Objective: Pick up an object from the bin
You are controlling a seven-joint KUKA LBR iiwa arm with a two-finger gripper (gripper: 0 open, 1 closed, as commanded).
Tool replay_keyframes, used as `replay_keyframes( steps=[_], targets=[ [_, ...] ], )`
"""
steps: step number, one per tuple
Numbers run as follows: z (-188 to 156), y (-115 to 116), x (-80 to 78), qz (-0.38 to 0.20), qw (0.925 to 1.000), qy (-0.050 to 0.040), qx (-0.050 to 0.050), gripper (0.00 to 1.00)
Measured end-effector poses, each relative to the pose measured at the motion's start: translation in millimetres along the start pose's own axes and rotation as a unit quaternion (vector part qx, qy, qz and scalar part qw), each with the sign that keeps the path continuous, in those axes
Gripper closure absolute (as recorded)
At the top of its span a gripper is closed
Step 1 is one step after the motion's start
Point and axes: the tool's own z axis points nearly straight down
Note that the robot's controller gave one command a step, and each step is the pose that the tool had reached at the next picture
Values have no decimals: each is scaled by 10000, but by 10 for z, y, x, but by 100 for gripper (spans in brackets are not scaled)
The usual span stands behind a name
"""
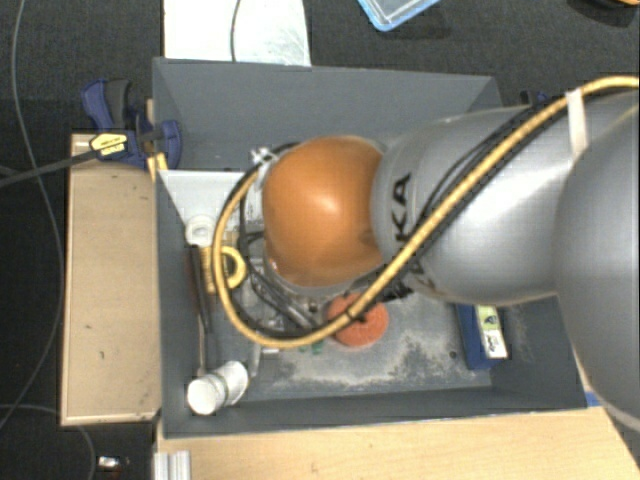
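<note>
My gripper (283, 303) shows as dark metal parts under the arm's wrist, low over the middle of the bin floor. A round orange-red thing (363, 328) lies just to its right, partly under the arm. A small green bit (315, 346) peeks out just below the gripper. A white cylinder with a cap (216, 388) lies on its side at the bin's front left corner. Whether anything is held is hidden.
A blue flat thing with a white label (485, 336) lies at the right under the arm. A dark thin rod (199, 308) runs along the left wall, with a white ring-shaped piece (200, 233) near its far end. The arm covers the bin's middle and right.
</note>
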Motion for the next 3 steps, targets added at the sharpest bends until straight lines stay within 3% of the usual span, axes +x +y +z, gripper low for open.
replay_keyframes(
  steps=[1,2,3],
  targets=[
    [-44,-16,-19,28,10000,-36,-10,0],
    [90,-655,-387,241,9997,-42,-17,0],
    [355,-785,-670,87,9999,-58,13,0]
  ],
)
